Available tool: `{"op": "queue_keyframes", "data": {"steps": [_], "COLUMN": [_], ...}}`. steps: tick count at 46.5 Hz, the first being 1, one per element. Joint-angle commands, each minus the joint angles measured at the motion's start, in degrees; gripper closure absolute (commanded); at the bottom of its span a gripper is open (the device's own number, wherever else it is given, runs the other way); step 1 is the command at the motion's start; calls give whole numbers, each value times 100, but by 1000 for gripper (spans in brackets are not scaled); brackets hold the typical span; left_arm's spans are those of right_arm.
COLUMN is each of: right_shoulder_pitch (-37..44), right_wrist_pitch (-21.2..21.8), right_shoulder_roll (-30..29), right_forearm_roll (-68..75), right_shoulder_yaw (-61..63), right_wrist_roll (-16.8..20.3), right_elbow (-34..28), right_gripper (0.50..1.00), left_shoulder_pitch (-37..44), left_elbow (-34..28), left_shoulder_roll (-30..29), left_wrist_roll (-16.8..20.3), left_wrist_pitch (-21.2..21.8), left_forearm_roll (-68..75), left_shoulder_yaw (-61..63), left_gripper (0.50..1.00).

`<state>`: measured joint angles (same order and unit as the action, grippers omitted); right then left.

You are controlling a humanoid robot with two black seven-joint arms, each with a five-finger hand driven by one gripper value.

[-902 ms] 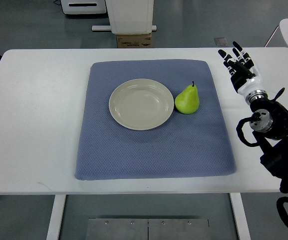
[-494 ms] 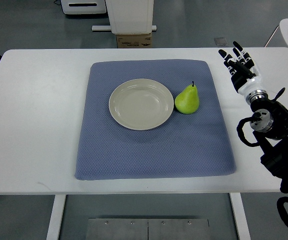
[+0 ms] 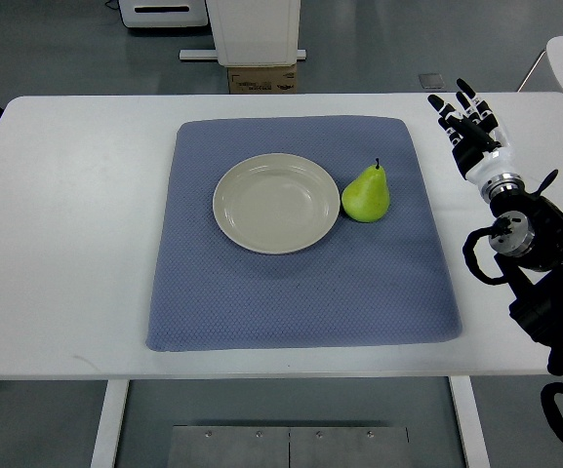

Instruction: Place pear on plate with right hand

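A white table (image 3: pixel 66 244) on a grey floor carries a dimpled blue mat (image 3: pixel 301 292). Toward its far right, a glossy green pear (image 3: pixel 366 195) stands beside the round cream plate (image 3: pixel 276 203). The right hand (image 3: pixel 468 132) hovers near the table's far right corner, fingers spread, empty.

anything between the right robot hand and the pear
Nothing stands between them in the top view: only bare blue mat and white table separate the right robot hand from the pear.
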<state>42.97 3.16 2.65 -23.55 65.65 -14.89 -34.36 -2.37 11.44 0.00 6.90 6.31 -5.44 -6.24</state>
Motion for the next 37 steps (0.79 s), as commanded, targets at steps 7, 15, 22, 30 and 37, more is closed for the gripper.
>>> {"op": "queue_keyframes", "data": {"steps": [7, 15, 22, 30, 37], "right_shoulder_pitch": [27, 27, 1, -17, -17], "right_wrist_pitch": [-26, -26, 18, 211, 211], "right_shoulder_roll": [-36, -45, -28, 148, 210], "right_forearm_roll": [0, 0, 9, 18, 18], "right_shoulder_yaw": [-8, -8, -96, -430, -509], "right_wrist_roll": [-401, -375, -339, -41, -58], "right_elbow": [8, 8, 8, 26, 26], "right_gripper": [500, 500, 500, 500, 500], "left_shoulder_pitch": [0, 0, 0, 0, 0], "left_elbow": [-1, -1, -1, -1, -1], "left_shoulder_roll": [0, 0, 0, 0, 0], "left_wrist_roll": [-4, 4, 4, 4, -4], "left_wrist_pitch": [2, 2, 2, 2, 2], "left_forearm_roll": [-1, -1, -1, -1, -1], "left_shoulder_yaw": [8, 0, 0, 0, 0], "left_gripper": [500, 500, 500, 500, 500]}}
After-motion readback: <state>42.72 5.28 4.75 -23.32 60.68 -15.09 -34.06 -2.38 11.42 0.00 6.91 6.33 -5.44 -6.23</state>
